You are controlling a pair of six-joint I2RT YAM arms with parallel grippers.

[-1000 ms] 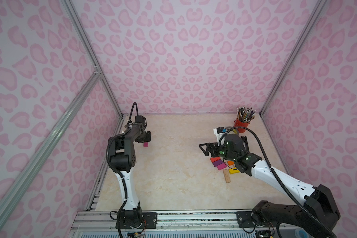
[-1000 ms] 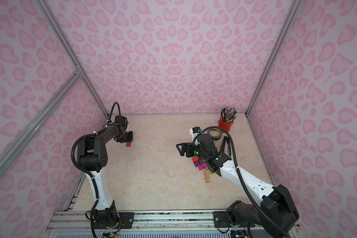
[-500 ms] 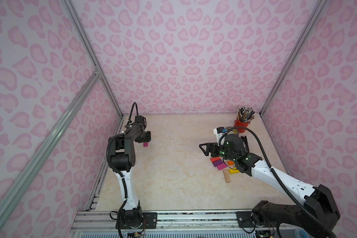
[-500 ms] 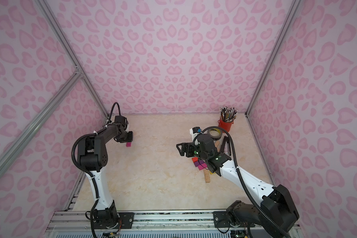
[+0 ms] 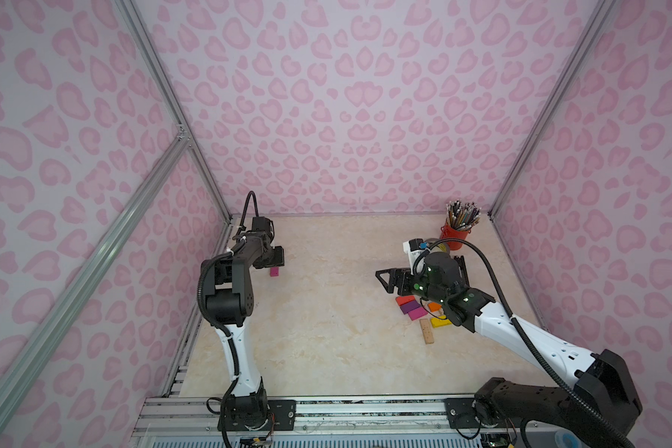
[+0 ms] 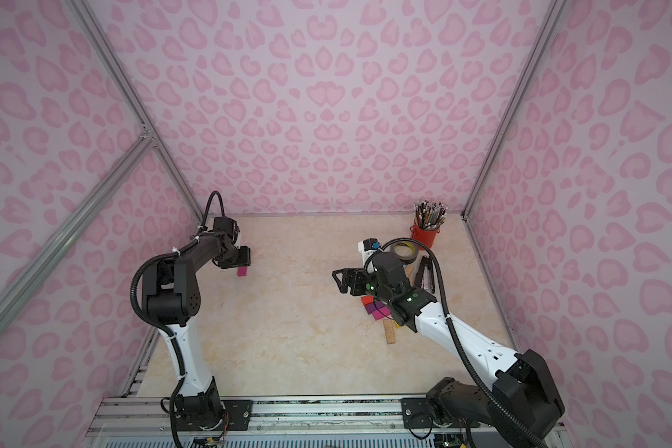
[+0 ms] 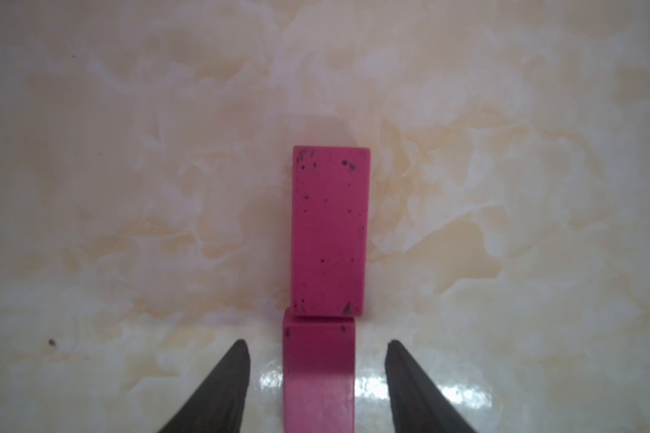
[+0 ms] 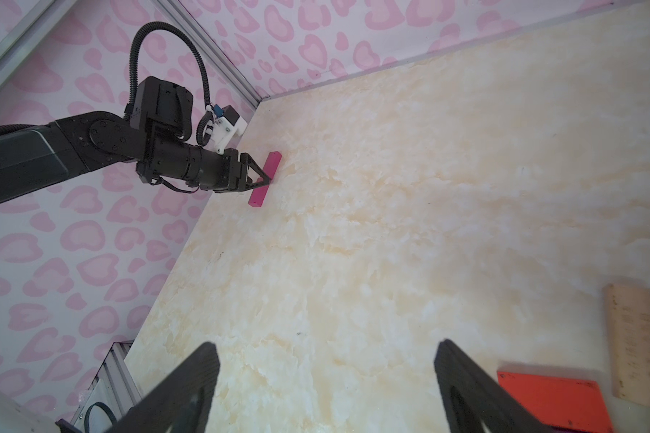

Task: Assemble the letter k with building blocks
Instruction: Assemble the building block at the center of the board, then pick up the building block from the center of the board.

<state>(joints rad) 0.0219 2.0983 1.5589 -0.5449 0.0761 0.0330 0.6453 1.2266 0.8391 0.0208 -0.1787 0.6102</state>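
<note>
The left gripper (image 7: 318,343) has its jaws parted around a magenta block (image 7: 329,232). A strip of marble-look tabletop (image 7: 128,187) shows on either side, so neither fingertip presses the block. The block's near end runs off the edge of the left wrist view, and from there it is hard to judge whether it rests on a narrow edge or lies flat. The right wrist view shows it as a long bar on the table near the left wall. In both top views the gripper hides most of it, and only a small end shows.

The right gripper (image 8: 327,346) is spread wide with nothing between its fingers, held above bare table. Just beside it lie a red block (image 8: 552,401) and a plain wooden block (image 8: 638,337), both cut off by the frame. In a top view the pile also shows a purple block (image 5: 409,307), a second magenta block (image 5: 418,313), an orange block (image 5: 434,306) and a yellow block (image 5: 439,322), partly hidden under the right arm. Behind the pile stand a tape roll (image 6: 403,250), a black stapler (image 6: 425,271) and a red pencil cup (image 5: 457,236).
</note>
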